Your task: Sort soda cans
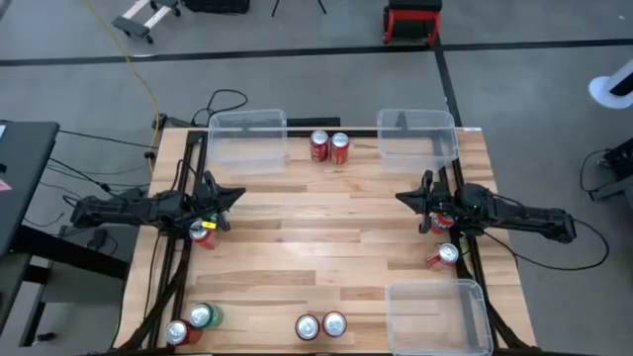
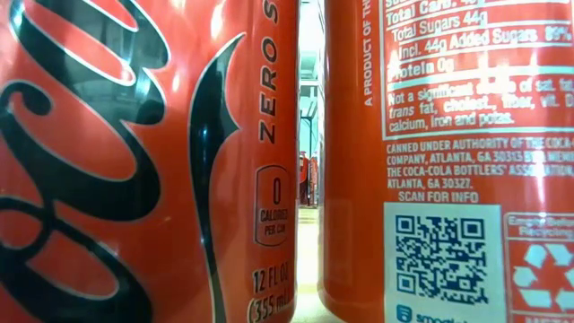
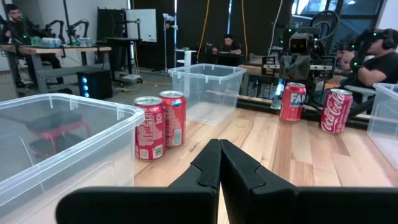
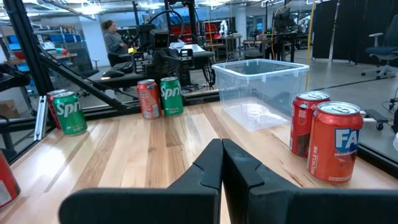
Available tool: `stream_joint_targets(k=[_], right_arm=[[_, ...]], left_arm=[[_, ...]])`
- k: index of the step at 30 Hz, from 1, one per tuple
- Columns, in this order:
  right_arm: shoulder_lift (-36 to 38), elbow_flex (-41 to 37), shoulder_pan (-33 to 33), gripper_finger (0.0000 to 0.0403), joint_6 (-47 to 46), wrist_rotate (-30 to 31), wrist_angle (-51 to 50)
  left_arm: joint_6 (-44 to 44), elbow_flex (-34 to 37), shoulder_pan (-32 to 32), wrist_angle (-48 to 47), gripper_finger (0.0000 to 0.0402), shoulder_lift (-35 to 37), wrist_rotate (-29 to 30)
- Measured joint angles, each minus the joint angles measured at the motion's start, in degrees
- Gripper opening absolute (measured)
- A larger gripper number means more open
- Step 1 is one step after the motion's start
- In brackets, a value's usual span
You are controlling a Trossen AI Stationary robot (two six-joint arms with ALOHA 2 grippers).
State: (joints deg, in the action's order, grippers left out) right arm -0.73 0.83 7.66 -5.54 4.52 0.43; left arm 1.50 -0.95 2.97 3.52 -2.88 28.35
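Both arms wait at the worktop's [image 1: 326,237] sides, so sorting looks not yet begun: the three clear bins, two at the far edge [image 1: 247,133] [image 1: 417,131] and one at the near right corner [image 1: 435,314], appear to hold nothing. The left tool [image 3: 219,163] hovers at the left edge with its fingers pressed together on nothing, just above a red can [image 1: 203,233] beside it. The right tool [image 4: 222,163] hangs at the right edge, likewise pressed together and pinching nothing, close to a red can [image 1: 441,222] by the arm and another [image 1: 442,256] slightly nearer. The remaining cans stand in pairs: two red ones [image 1: 329,146] between the far bins, two [image 1: 320,324] at the near edge in the middle, and a green one [image 1: 202,315] with a red one [image 1: 178,332] at the near left corner. The next move, I judge, calls for one tool to spread its fingers, drop over the nearest can and close around its body before carrying it to a bin.
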Motion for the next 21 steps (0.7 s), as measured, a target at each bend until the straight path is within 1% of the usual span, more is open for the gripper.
stream_joint_targets(k=[8,13,21], right_arm=[[0.00,0.01,-0.02,0.0031,-0.02,-0.01,0.01],[0.00,-0.01,-0.02,0.0031,-0.02,-0.01,0.00],[0.00,-0.03,-0.02,0.0031,1.11,0.02,0.45]], left_arm=[[0.20,0.00,0.01,0.05,0.0000,-0.01,0.00],[5.34,0.02,0.00,0.10,0.0000,0.00,-0.01],[7.54,-0.93,0.01,0.22,0.0000,0.01,-0.03]])
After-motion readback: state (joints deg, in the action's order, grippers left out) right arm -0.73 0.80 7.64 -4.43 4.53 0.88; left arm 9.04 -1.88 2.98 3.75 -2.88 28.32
